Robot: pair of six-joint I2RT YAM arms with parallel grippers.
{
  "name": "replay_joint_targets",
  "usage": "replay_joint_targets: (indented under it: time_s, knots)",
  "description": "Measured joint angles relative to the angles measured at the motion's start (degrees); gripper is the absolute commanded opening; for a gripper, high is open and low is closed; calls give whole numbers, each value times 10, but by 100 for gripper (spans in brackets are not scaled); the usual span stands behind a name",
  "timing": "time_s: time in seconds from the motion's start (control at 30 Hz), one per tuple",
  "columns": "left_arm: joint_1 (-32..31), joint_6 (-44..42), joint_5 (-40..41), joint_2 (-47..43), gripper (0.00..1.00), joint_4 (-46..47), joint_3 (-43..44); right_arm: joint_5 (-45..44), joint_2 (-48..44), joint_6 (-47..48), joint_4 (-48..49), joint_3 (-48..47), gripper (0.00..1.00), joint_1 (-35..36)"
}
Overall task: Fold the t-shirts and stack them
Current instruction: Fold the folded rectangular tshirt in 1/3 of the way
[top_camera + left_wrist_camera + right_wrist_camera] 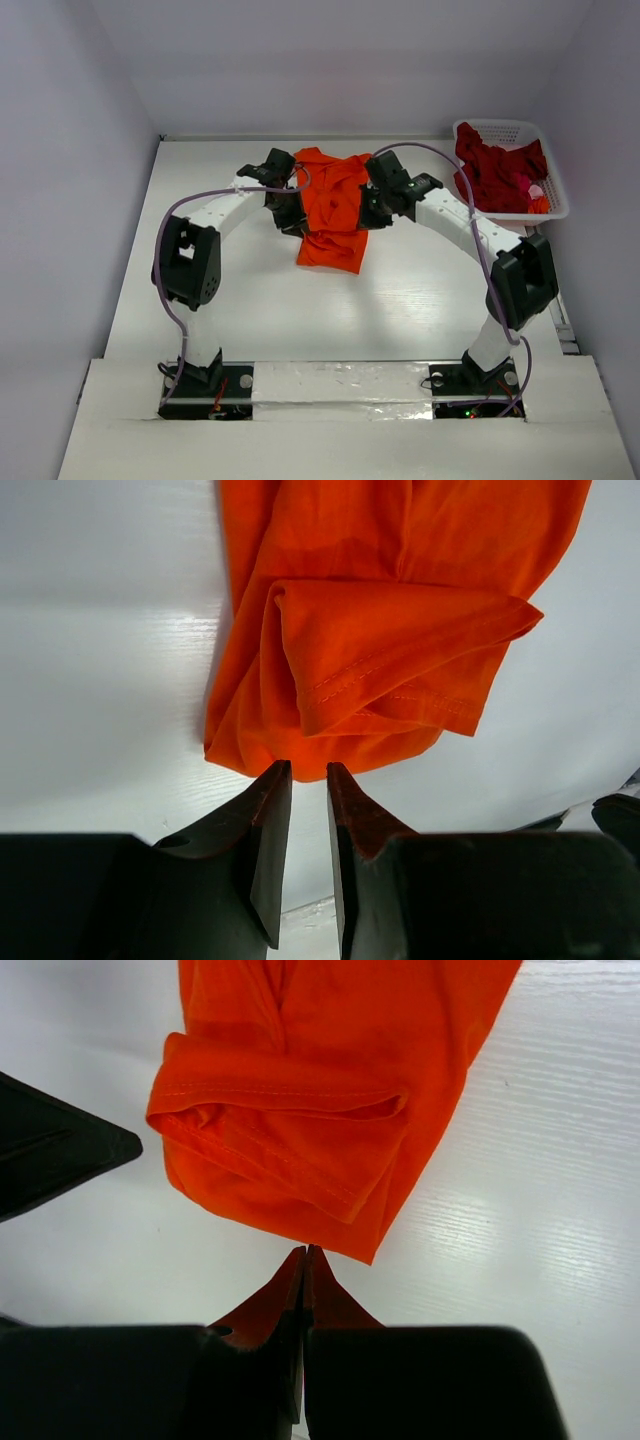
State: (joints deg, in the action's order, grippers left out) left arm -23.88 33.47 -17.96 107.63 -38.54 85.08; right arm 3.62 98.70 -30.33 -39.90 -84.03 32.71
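- Currently, orange tee (330,208) lies bunched on the worktop (300,320), at the centre of its far half and clear of every edge. Its long axis runs near to far.
- Left wrist view: sleeve (400,650) with a stitched hem is folded over the body of the tee, so the cloth lies in several layers.
- At the tee's left side, left gripper (308,770): jaws a narrow slit apart, bare worktop visible between them, no cloth in the slit. The tips sit right at the cloth edge; whether they touch it cannot be told.
- At the tee's right side, right gripper (304,1252): jaws pressed together, nothing between them. The tips are just short of the hem corner and do not touch it.
- The tee sits between the two grippers.
- Heaped in the basket (510,126) at the far right corner, red tee (495,170), well apart from the orange one.
- Pink and orange scraps (535,195) show at the basket's near right side, too small to identify.
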Motion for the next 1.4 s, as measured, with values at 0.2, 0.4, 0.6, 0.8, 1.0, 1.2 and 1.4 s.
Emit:
replay_joint_targets:
  time_s: [0.2, 0.4, 0.6, 0.8, 1.0, 1.2, 1.4]
  knots:
    - [0, 1, 0, 12, 15, 11, 0, 0, 0, 0, -2, 11, 0, 0]
    - [0, 1, 0, 33, 19, 20, 0, 0, 0, 0, -2, 13, 0, 0]
    - [0, 2, 0, 47, 17, 26, 1, 0, 2, 0, -2, 13, 0, 0]
    - [0, 5, 2, 66, 15, 24, 24, 0, 5, 0, -2, 13, 0, 0]
    - [0, 12, 6, 77, 12, 23, 61, 3, 5, 0, -2, 13, 0, 0]
    - [0, 18, 6, 97, 12, 18, 103, 9, 5, -1, 2, 23, 0, 0]
    - [1, 25, 7, 137, 12, 14, 153, 14, 5, -2, 3, 39, 0, 0]
